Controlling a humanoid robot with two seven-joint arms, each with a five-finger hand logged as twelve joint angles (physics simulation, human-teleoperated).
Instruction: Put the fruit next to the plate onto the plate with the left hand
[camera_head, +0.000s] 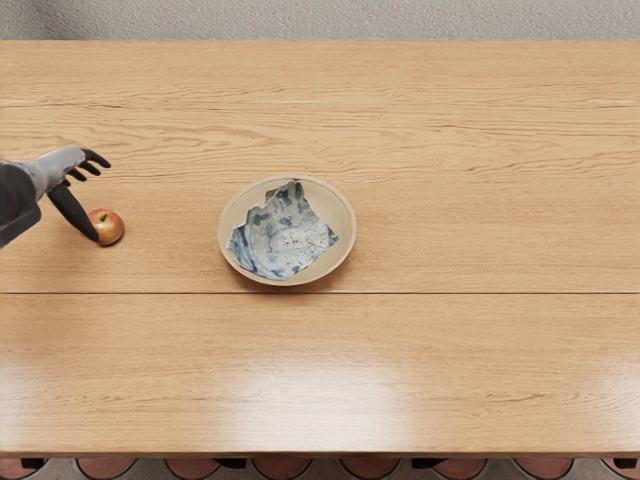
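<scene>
A small red-and-yellow apple (107, 226) lies on the wooden table, left of the plate. The plate (340, 216) is beige-rimmed with a blue and white pattern inside, and sits near the table's middle with nothing on it. My left hand (80, 188) comes in from the left edge and hovers just left of and above the apple. Its fingers are spread, the thumb reaching down to the apple's left side, and it holds nothing. The right arm does not show.
The wooden table (450, 350) stretches wide to the right and toward the front edge. A grey wall runs along the table's far edge.
</scene>
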